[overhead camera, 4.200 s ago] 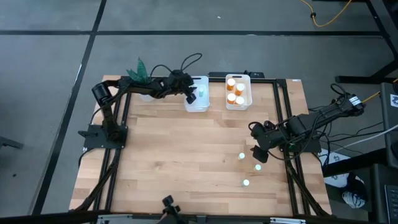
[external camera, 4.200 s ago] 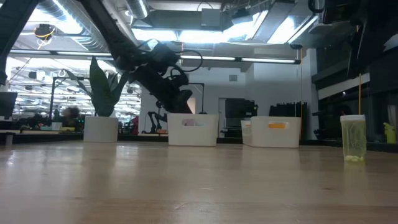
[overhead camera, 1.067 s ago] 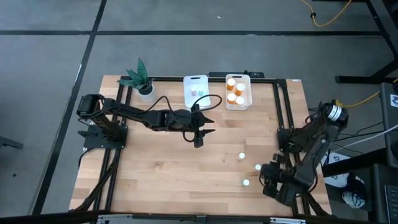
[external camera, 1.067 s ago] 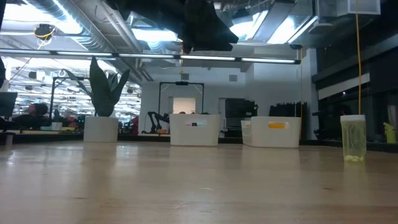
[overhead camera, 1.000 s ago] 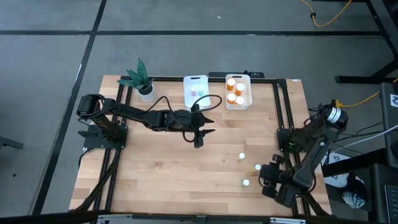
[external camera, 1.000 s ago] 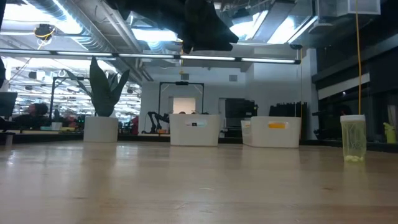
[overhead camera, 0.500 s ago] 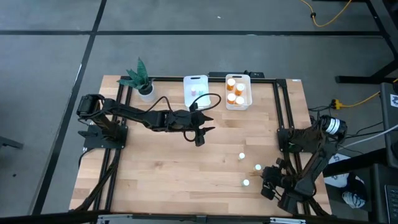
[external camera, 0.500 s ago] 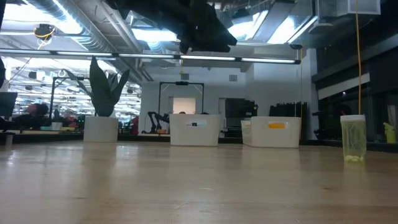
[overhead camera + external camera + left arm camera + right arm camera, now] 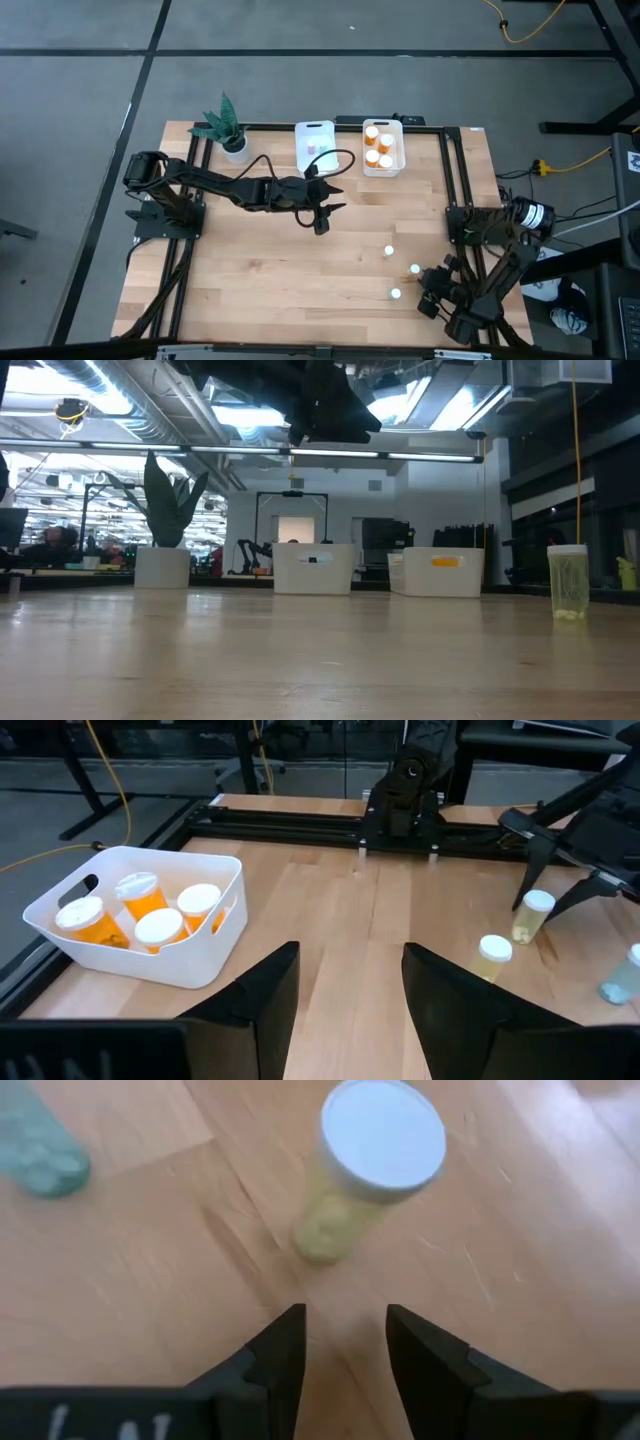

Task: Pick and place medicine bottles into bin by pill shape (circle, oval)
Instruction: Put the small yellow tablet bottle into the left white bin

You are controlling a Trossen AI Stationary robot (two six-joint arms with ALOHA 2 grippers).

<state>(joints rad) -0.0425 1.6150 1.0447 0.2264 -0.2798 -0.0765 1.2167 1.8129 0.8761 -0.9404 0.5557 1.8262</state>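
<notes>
Three small pale bottles stand upright on the wooden table at its right: one (image 9: 388, 250), one (image 9: 413, 268) and one (image 9: 396, 293). My right gripper (image 9: 424, 284) is open just beside the middle one, whose white cap (image 9: 382, 1138) shows ahead of its fingers (image 9: 345, 1340). My left gripper (image 9: 320, 220) hangs open and empty over the table's middle. Orange bottles with white caps (image 9: 150, 915) stand in the right white bin (image 9: 383, 165). Small pale bottles (image 9: 318, 149) are in the left white bin (image 9: 315, 170).
A potted green plant (image 9: 226, 127) stands at the far left corner. Both bins stand at the far edge. One pale bottle (image 9: 568, 582) shows in the low view at the right. Black frame rails (image 9: 452, 180) run along the table's sides.
My right arm has folded down toward the table's near edge, and its gripper has edged a little toward the pale bottles. The bottles have stayed where they were.
</notes>
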